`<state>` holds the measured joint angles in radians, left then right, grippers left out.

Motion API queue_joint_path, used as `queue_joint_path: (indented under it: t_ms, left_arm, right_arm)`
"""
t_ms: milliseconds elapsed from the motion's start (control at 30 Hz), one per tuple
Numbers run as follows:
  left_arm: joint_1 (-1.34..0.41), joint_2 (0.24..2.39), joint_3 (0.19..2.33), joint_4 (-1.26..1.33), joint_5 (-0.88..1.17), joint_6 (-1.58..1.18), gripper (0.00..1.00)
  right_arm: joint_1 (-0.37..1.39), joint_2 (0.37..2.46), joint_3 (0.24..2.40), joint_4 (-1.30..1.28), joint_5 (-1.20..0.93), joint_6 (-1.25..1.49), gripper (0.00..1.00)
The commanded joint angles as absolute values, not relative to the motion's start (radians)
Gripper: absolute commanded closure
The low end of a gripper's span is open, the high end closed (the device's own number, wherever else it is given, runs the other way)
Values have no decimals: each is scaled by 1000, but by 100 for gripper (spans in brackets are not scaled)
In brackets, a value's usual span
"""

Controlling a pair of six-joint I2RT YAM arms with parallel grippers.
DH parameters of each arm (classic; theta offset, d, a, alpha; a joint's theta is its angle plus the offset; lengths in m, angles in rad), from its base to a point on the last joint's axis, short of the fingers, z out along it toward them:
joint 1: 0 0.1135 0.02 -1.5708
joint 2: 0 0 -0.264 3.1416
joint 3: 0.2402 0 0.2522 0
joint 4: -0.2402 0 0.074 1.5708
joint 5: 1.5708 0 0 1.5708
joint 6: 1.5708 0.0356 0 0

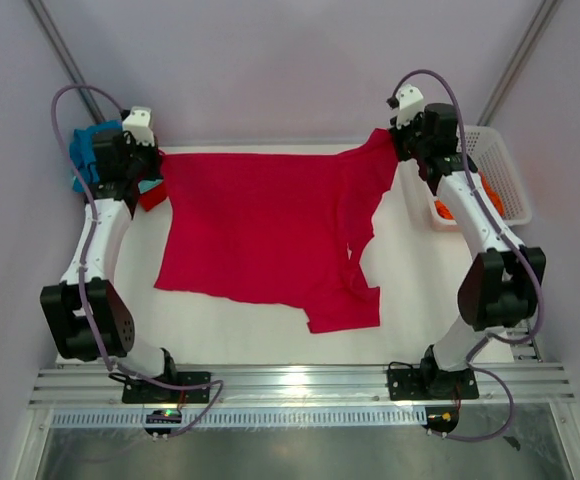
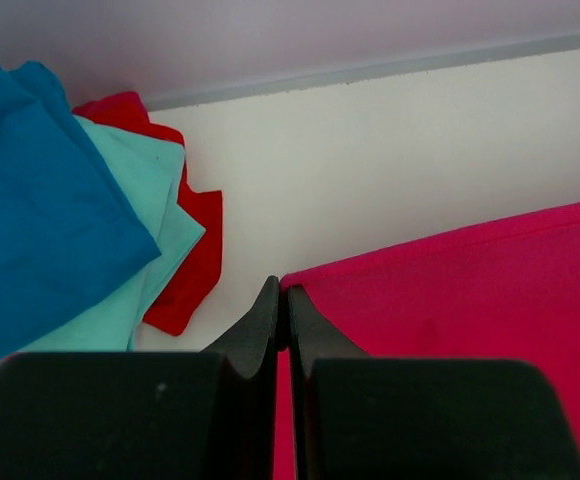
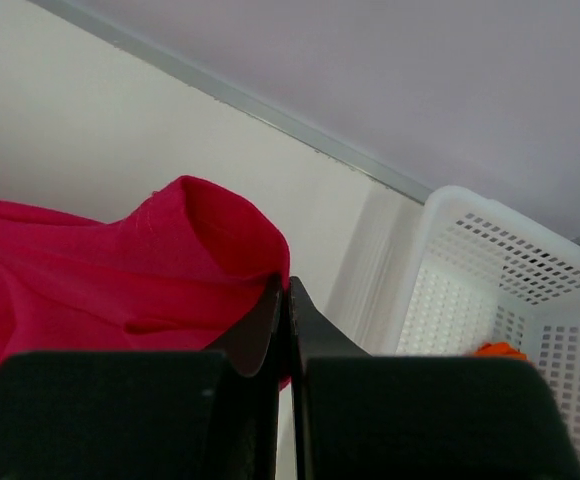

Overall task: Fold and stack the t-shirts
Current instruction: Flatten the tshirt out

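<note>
Crimson t-shirt (image 1: 260, 235): spread over the middle of the counter (image 1: 410, 280) and mostly flat. Its 3 o'clock side is doubled over and rumpled, with a sleeve trailing toward 5 o'clock.
Left hand (image 2: 281, 295): jaws pressed together on the shirt's 10 o'clock corner, well above the counter.
Right hand (image 3: 288, 292): jaws narrow, pinching a raised hump of cloth at the 2 o'clock corner.
Folded pile: blue t-shirt (image 2: 40, 190) over teal t-shirt (image 2: 145, 190) over red t-shirt (image 2: 195, 270), at 9 o'clock of the left hand, near the crimson corner but apart.
White lattice basket (image 1: 505, 170): at 3 o'clock, with an orange t-shirt (image 1: 448, 212) inside.
Risk: both pinches look shallow, so a corner may slip out under an uneven pull. The doubled side may also be carried into the fold as a crease.
</note>
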<state>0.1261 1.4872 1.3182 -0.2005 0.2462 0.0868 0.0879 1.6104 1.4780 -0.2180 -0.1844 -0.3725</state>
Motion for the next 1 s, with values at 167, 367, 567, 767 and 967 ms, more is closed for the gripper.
queue_joint_path:
  t_ms: [167,367,567,767,967]
  left_arm:
    - [98,1718,1437,83,144,84,100]
    - [54,1966,1624,120,83,64,100]
    - [12,2112,1724,215,75,129,100]
    - [-31,2213,1807,235,57,95,100]
    - [-40,2269,1822,290,41,84,100]
  right_arm:
    - [81,1885,1729,-23,86,-428,97]
    - [83,2055,1887,-57,106,-403,97]
    - [97,2141,1910,-14,120,-474,97]
    - [120,2184,1925,-58,135,-526,97]
    - [143,2267,1982,-35,231,-572,97]
